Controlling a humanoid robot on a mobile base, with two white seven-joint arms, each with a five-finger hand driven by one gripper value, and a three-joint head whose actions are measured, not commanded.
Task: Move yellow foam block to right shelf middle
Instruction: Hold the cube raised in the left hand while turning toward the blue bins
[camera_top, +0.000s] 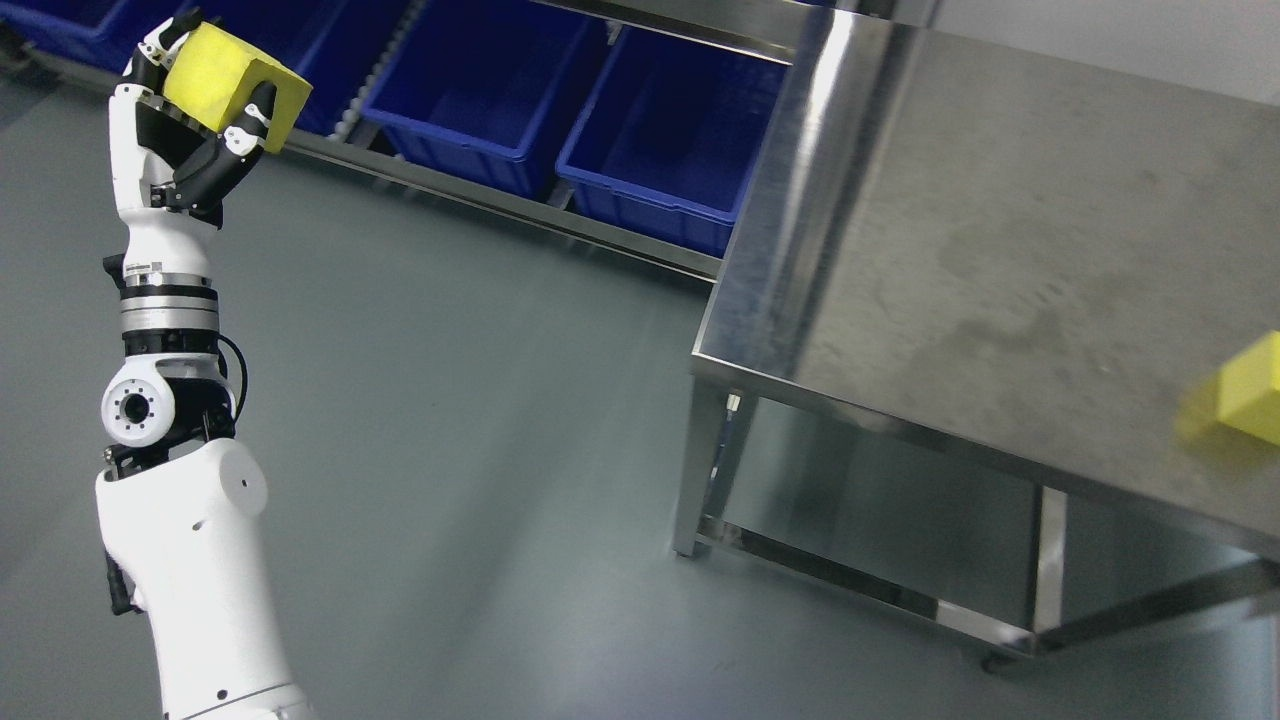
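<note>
You have one head view, tilted and looking down from above and left of the steel table (1000, 250), near its corner, facing blue bins (560, 110) beyond it.

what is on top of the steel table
One yellow block at the table's right side, cut by the picture edge; anything farther right is out of view.

Steel table (1000, 250), yellow block (1250, 388) at right edge.

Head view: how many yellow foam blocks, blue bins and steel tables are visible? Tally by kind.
Yellow foam blocks: 2, one in the left hand at, one on the table at
Blue bins: 4, counting partial ones
Steel tables: 1
Total: 7
</note>
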